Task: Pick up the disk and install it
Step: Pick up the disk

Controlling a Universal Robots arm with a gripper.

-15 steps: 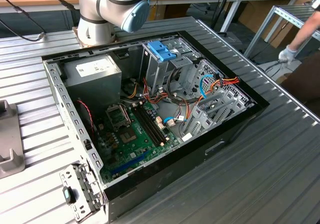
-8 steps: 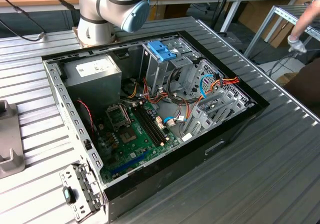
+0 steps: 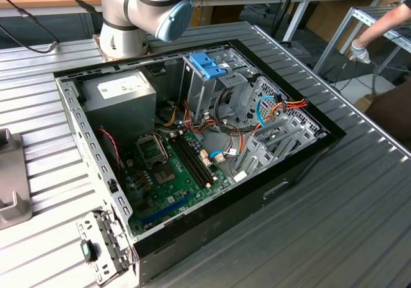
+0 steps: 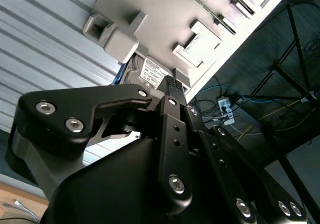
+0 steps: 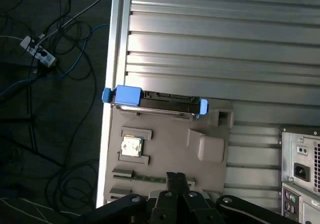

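The disk (image 5: 159,103) lies a little ahead of the jaws and apart from them. It sits in a slot at the far end of a grey holder plate (image 5: 170,139), and its light-blue carrier shows at both ends. In the second wrist view the disk (image 4: 150,73) carries a white label with black print, too small for me to read. The jaws have hold of nothing that I can see, and they are fully shut.

Between the jaws and the disk, a square processor chip (image 5: 131,146) sits in a recess of the plate. The plate rests at the edge of a desk (image 5: 225,39) of ribbed grey metal. Past that edge is a dark floor (image 5: 50,134) with loose cables (image 5: 75,29) and a white power strip (image 5: 37,52). The computer case (image 5: 300,179) stands off to one side of the jaws. In the exterior view its power supply (image 3: 122,99) has a white sticker that I cannot read.
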